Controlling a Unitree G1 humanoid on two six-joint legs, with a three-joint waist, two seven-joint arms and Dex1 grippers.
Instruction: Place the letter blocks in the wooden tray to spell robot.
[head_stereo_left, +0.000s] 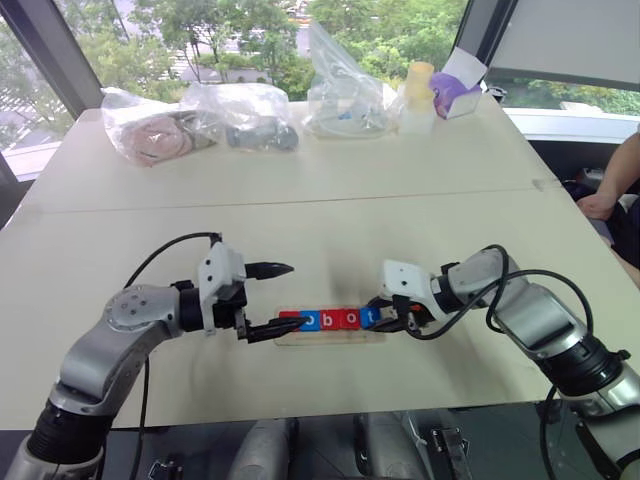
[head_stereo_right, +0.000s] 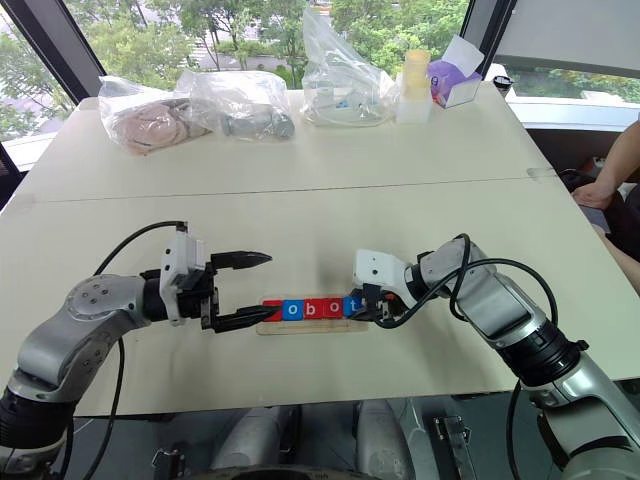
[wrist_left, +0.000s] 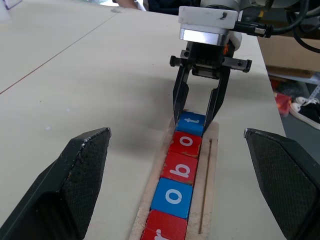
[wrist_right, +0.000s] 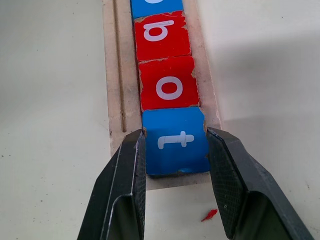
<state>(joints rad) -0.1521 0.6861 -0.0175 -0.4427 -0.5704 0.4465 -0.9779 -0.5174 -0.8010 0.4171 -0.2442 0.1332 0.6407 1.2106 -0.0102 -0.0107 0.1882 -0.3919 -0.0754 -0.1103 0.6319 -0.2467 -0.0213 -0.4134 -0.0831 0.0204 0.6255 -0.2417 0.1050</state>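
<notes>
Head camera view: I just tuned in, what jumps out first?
The row of red and blue letter blocks lying in the wooden tray near the table's front edge, reading r-o-b-o-t. The right gripper is shut on the blue t block at the row's end, while the left gripper hangs open at the opposite end.

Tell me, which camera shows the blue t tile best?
The right wrist view: the blue t tile sits large between the right gripper fingers, its letter plain. The left wrist view shows it smaller, at the wooden tray far end. In the head views it is tiny, partly hidden.
</notes>
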